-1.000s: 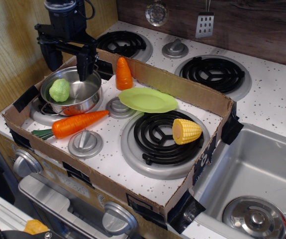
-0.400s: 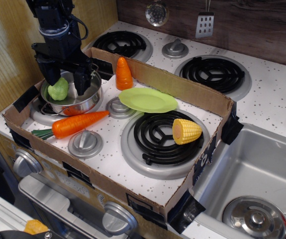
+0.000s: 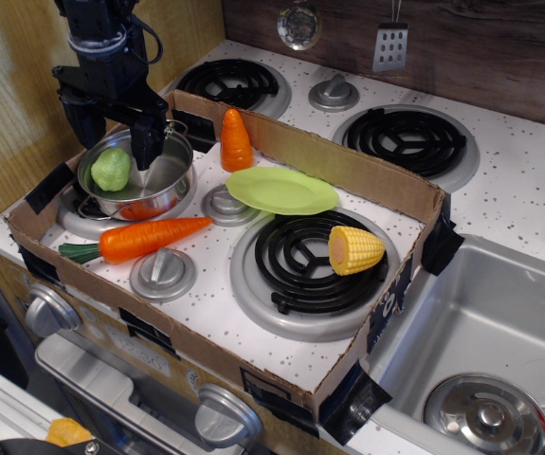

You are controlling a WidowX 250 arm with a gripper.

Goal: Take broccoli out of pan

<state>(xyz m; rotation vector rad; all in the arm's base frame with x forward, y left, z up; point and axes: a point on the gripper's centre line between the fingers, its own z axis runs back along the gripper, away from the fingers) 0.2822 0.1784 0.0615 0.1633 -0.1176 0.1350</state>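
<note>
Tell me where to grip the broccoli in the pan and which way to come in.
Take the broccoli across its rounded, lumpy head, coming straight down from above. It sits low against the left wall of the pan, so a side approach would likely hit the rim. The gripper hangs open just above it, one finger on each side; lower it and close.

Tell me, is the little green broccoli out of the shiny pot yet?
Not yet. Nothing looks done: the small pale-green lumpy toy broccoli sits inside the shiny round steel pan. In hand: the black gripper hangs open just above it, one finger on each side, gripping nothing. Left: close on the broccoli, lift it clear and set it down outside the pan.
</note>
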